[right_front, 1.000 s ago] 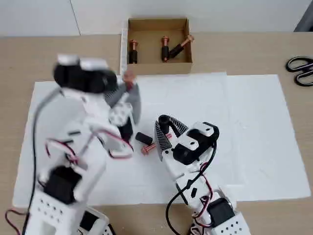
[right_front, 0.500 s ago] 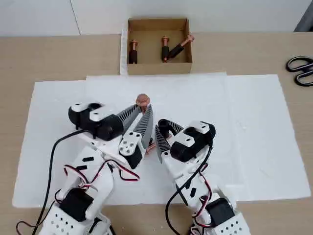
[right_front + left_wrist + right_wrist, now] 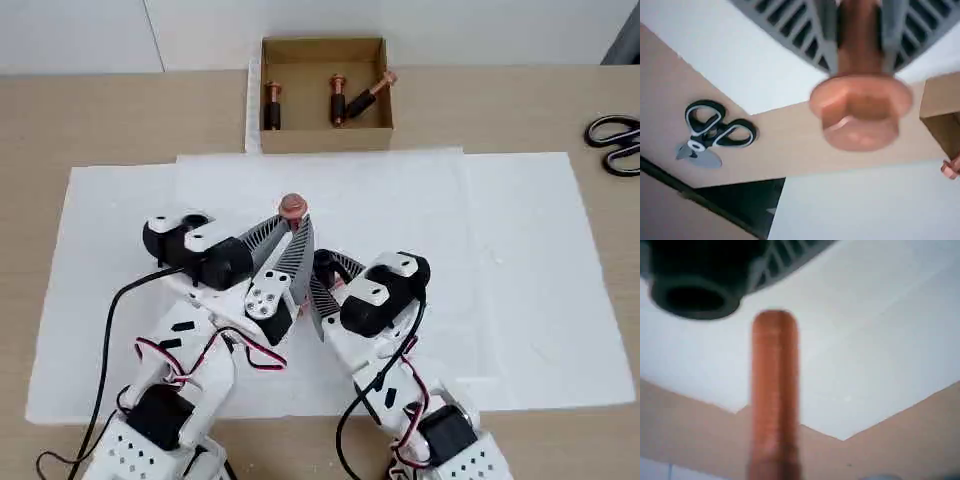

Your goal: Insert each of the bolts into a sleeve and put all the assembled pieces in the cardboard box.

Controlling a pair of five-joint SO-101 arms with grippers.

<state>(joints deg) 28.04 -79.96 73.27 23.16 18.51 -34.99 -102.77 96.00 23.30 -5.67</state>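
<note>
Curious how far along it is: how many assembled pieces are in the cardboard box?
3: left piece by the left wall of the cardboard box, middle piece near its centre, right piece slanting into its right corner. None seems hidden.

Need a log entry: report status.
Left end effector shut on bolt, head outward. Right end effector beside it, sleeve near. Cardboard box holds three assembled pieces. Scissors well aside.

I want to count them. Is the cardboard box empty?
Not empty. The cardboard box holds three copper bolts, each in a black sleeve.
</note>
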